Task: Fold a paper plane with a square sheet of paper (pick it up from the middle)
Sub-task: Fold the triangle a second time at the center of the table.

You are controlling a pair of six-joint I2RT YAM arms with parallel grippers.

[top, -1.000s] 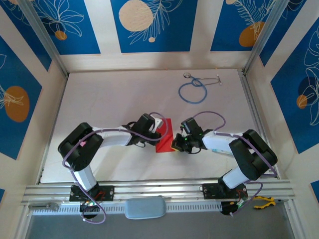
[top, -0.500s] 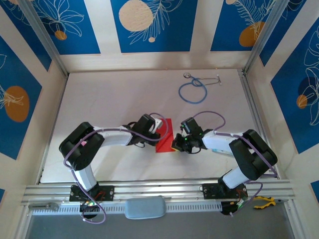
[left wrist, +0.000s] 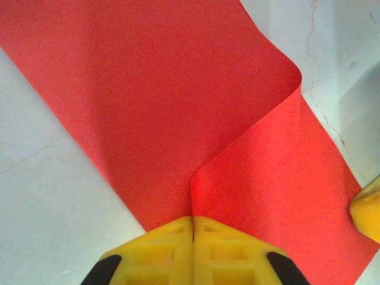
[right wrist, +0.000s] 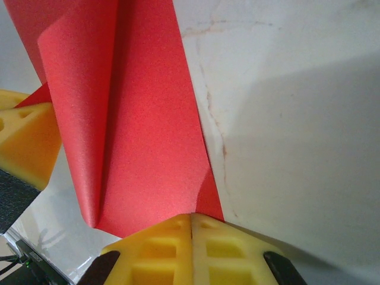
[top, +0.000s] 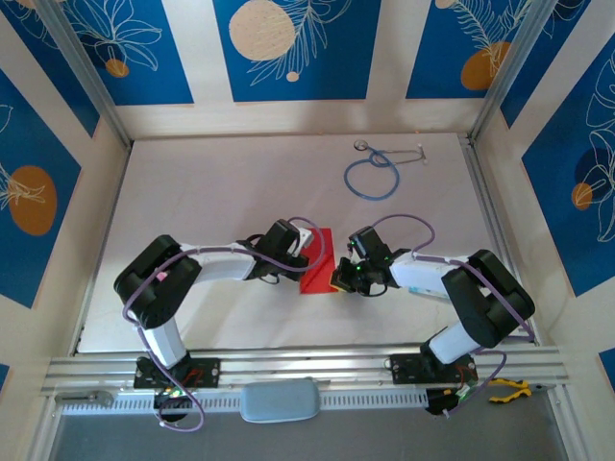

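White worktop (top: 211,192), blue-patterned walls (top: 288,48) around it. Near centre, left end effector (left wrist: 193,224) is clenched on a raised curl of the sheet (left wrist: 148,89). Right end effector (right wrist: 191,221) is clenched on another edge. The sheet sits between them, partly lifted, one flap rolled over and not creased. Stethoscope (top: 372,178) lies well apart on the far side. Risks I see:
- Arms drawing apart would tear the sheet.
- Uneven motion would skew the fold.
- Thin paper could slip from either pinch.
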